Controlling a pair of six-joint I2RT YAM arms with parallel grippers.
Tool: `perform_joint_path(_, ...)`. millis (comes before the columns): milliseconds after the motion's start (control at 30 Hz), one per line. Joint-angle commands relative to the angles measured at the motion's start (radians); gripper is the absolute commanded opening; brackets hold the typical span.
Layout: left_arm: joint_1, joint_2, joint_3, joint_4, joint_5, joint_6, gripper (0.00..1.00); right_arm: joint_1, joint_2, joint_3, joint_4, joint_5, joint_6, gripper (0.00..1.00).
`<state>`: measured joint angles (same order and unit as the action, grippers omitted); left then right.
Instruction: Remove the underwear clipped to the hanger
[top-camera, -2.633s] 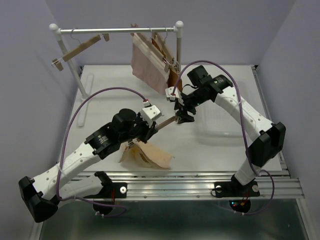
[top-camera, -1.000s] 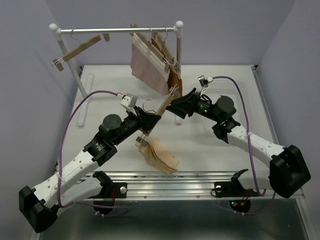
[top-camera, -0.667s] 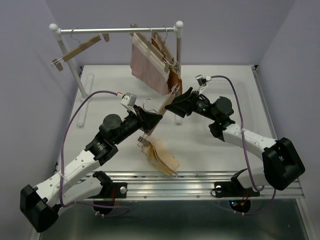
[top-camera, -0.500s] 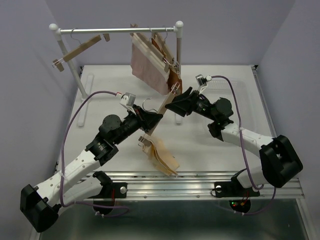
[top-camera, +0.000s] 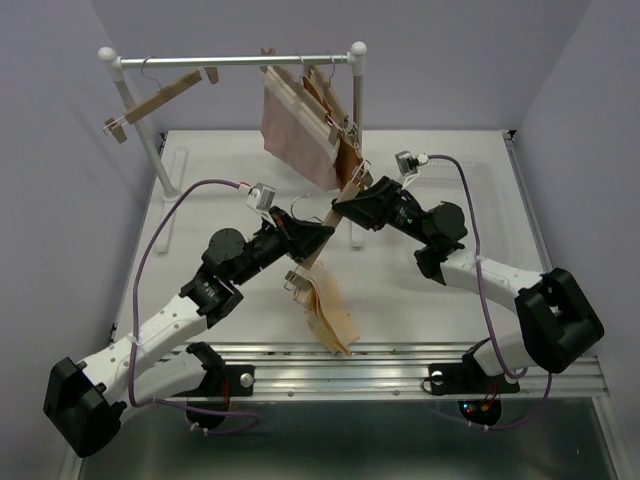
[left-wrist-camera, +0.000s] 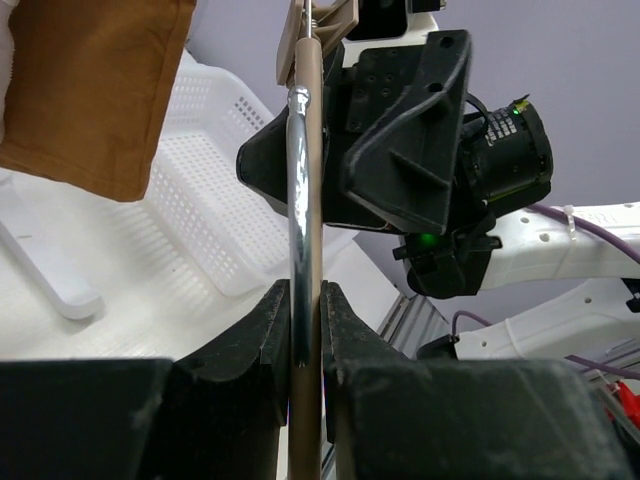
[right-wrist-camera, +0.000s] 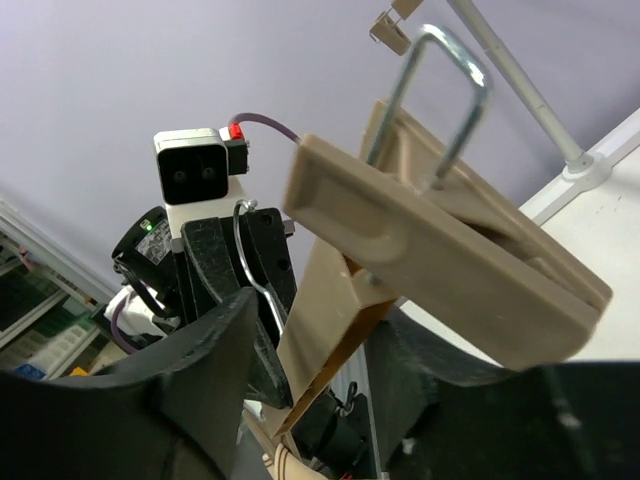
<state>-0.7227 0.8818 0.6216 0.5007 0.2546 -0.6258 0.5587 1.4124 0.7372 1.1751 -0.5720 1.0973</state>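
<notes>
No text, label, brand, number or sign can be read in any view.

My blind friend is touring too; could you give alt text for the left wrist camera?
The left arm's black pincer clamps a tan wooden hanger seen edge-on. Beyond, the right arm's black pincer flanks its top clip; rust-brown underwear hangs in front of a white perforated basket.

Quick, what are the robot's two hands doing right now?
Left hand: closed on the wooden hanger.
Right hand: open around that hanger, near its clip.
</notes>
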Motion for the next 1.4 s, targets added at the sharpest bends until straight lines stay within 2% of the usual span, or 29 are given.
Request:
perform_joint_path(0, 0.000, 0.012, -0.011, 0.094, 0.048, -0.020, 0.00, 0.039, -0.024, -0.005, 0.069, 0.030, -0.023, 0.45)
perform_joint_path(33, 0.000, 0.016, -0.011, 0.096, 0.049, -0.020, 0.00, 0.040, -0.027, -0.010, 0.064, 0.041, -0.025, 0.39)
perform_joint_path(100, 0.000, 0.020, -0.010, 0.101, 0.058, -0.018, 0.00, 0.040, -0.039, -0.015, 0.047, 0.058, -0.030, 0.35)
perform_joint_path(167, 0.000, 0.028, -0.007, 0.101, 0.061, -0.020, 0.00, 0.040, -0.043, -0.022, 0.047, 0.066, -0.031, 0.26)
perform_joint_path(200, 0.000, 0.032, -0.006, 0.101, 0.066, -0.020, 0.00, 0.040, -0.049, -0.027, 0.055, 0.069, -0.031, 0.09)
perform_joint_path(233, 0.000, 0.036, -0.005, 0.101, 0.069, -0.022, 0.00, 0.040, -0.052, -0.032, 0.057, 0.076, -0.030, 0.01)
perform_joint_path(367, 0.000, 0.043, 0.016, 0.040, 0.049, -0.014, 0.00, 0.040, -0.072, -0.039, 0.014, 0.106, -0.053, 0.01)
perform_joint_path(433, 0.000, 0.052, 0.032, 0.006, 0.044, -0.009, 0.07, 0.040, -0.090, -0.053, 0.014, 0.129, -0.057, 0.01)
perform_joint_path(467, 0.000, 0.057, 0.044, -0.017, 0.049, -0.003, 0.14, 0.040, -0.098, -0.064, 0.006, 0.151, -0.072, 0.01)
perform_joint_path(500, 0.000, 0.063, 0.047, -0.025, 0.055, 0.001, 0.38, 0.040, -0.107, -0.065, -0.005, 0.161, -0.077, 0.01)
perform_joint_path(567, 0.000, 0.066, 0.058, -0.040, 0.072, 0.008, 0.59, 0.040, -0.131, -0.064, -0.060, 0.194, -0.106, 0.01)
perform_joint_path(600, 0.000, 0.063, 0.062, -0.044, 0.075, 0.014, 0.76, 0.040, -0.139, -0.064, -0.101, 0.207, -0.109, 0.01)
perform_joint_path(700, 0.000, 0.056, 0.069, -0.068, 0.080, 0.026, 0.98, 0.040, -0.162, -0.070, -0.115, 0.233, -0.142, 0.01)
perform_joint_path(900, 0.005, 0.034, 0.107, -0.203, 0.026, 0.055, 0.99, 0.040, -0.194, -0.061, -0.210, 0.261, -0.197, 0.01)
perform_joint_path(1000, 0.019, 0.010, 0.099, -0.217, 0.032, 0.063, 0.99, 0.015, -0.188, -0.061, -0.233, 0.245, -0.197, 0.01)
perform_joint_path(1167, 0.065, -0.007, 0.083, -0.221, 0.098, 0.066, 0.99, -0.003, -0.173, -0.056, -0.232, 0.216, -0.188, 0.01)
perform_joint_path(1267, 0.120, -0.014, 0.061, -0.215, 0.195, 0.051, 0.99, -0.014, -0.185, -0.055, -0.232, 0.216, -0.208, 0.01)
perform_joint_path(1367, 0.154, -0.033, 0.040, -0.220, 0.213, 0.041, 0.99, -0.039, -0.196, -0.053, -0.233, 0.218, -0.218, 0.01)
